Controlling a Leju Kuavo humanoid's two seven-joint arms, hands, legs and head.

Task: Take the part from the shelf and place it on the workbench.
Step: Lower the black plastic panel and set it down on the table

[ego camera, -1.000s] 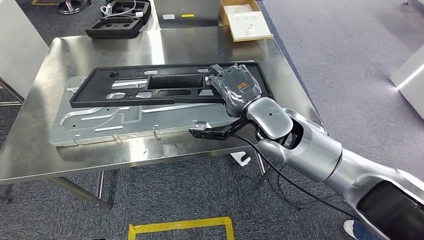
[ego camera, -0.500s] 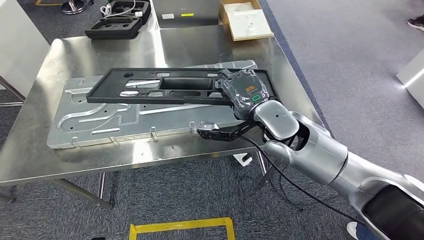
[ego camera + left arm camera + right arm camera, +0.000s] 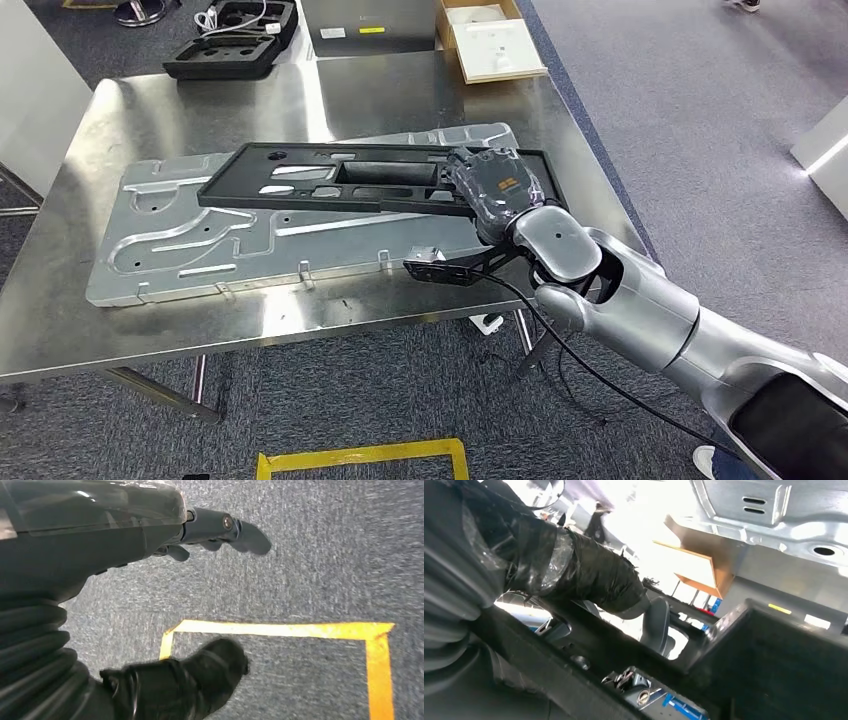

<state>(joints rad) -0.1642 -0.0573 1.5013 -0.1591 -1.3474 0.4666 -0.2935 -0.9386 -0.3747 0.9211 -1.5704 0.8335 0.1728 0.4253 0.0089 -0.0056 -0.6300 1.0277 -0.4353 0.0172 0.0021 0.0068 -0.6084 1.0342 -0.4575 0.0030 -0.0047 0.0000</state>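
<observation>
My right robot hand point(image 3: 492, 183) grasps the black part point(image 3: 340, 178) at its right end, fingers closed over the frame. The part is a long, flat black frame with cut-outs and a deep rectangular pocket near its middle. It is held over the upper half of a big stamped metal panel point(image 3: 200, 250), which rests flat on the steel tabletop point(image 3: 120, 330). I cannot tell whether the part's far end touches the panel or hangs just above it. From my right wrist, the thumb point(image 3: 589, 577), wrapped in dark tape and film, lies along the part's edge point(image 3: 734, 645), with the metal panel point(image 3: 784, 525) well apart from it.

My left robot hand point(image 3: 210, 530) hangs over grey carpet point(image 3: 325, 570) crossed by yellow tape point(image 3: 280, 628); it holds nothing, its fingers loosely apart.

At the tabletop's far edge sit an open black foam case point(image 3: 228, 40) to the left and an open cardboard box point(image 3: 490, 40) to the right.
</observation>
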